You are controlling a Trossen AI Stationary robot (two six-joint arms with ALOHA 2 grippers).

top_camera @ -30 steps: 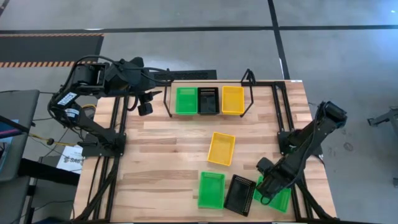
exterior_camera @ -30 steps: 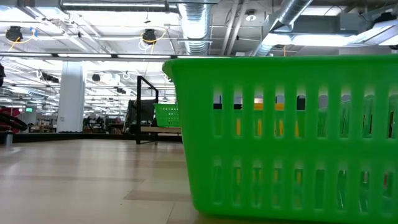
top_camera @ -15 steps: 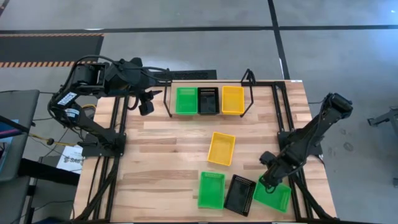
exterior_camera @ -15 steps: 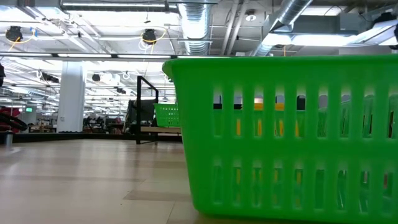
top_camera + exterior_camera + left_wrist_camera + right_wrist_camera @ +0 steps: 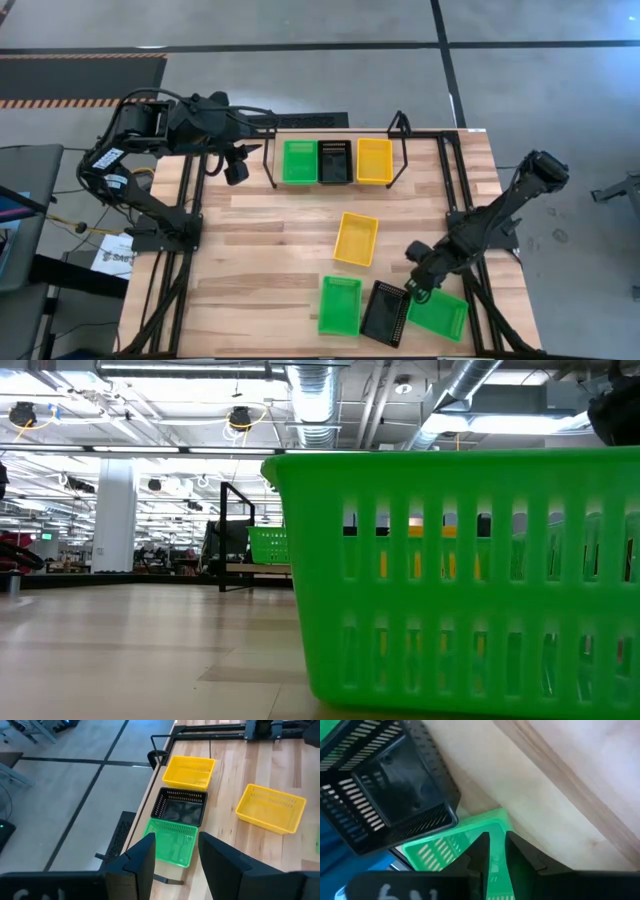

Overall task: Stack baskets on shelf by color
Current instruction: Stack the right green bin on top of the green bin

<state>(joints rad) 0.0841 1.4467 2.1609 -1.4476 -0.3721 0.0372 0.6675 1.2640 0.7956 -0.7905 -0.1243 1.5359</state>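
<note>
My right gripper (image 5: 418,290) is at the table's near right, part open just above a green basket (image 5: 440,314). A black basket (image 5: 386,312) sits just left of it, then a second green basket (image 5: 340,304), which fills the low view (image 5: 450,580). A yellow basket (image 5: 356,238) rests flat mid-table. The shelf (image 5: 335,150) at the far edge holds green (image 5: 299,161), black (image 5: 334,162) and yellow (image 5: 374,160) baskets side by side. My left gripper (image 5: 235,172) hangs open off the shelf's left end, with nothing between its fingers (image 5: 175,857). My right gripper has its two fingers apart above the green basket's wall at the far-left corner (image 5: 496,822), next to the black basket (image 5: 390,795). The fingers come down at it from above, slanting from the right. The basket's base is on the table.
Black frame rails (image 5: 455,190) run along the table's right and left edges. Bare wood lies between the shelf and the near row of baskets, left of the yellow basket. The black basket stands close beside the green one under my right gripper.
My right gripper has moved toward the far edge and a little left, uncovering more of the green basket under it. The basket now lies turned slightly against the table's edge. A dark part of the right arm has come into the low view's upper right corner.
</note>
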